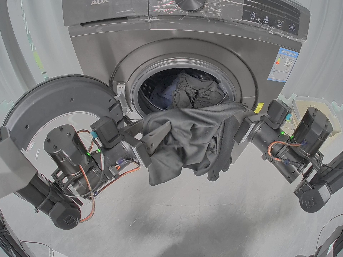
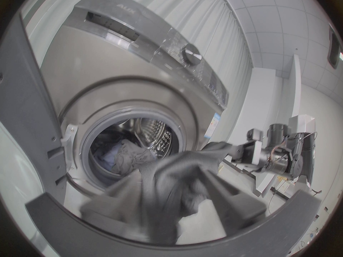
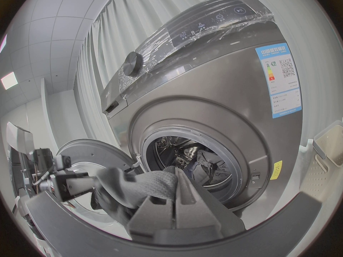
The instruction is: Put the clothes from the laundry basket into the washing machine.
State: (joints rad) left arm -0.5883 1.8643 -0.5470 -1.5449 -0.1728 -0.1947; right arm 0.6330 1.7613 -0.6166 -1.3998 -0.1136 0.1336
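Grey garment (image 1: pixel 189 140) held up by the right arm, just before the open washing machine (image 1: pixel 107 50).
It hangs spread in front of the drum mouth, its upper edge at the lower rim, while other clothes (image 1: pixel 194 90) lie inside. The left gripper (image 1: pixel 159 134) has its fingers open around a thick fold on one side. The right gripper (image 3: pixel 174 193) pinches the other edge, fingers nearly together. The door (image 1: pixel 53 100) stands open on the left and the laundry basket (image 3: pixel 327 150) is on the right. The step in hand seems to be the loading itself. Next, I think, the right gripper must keep its hold while the left lets go, or the hanging part may slip out.
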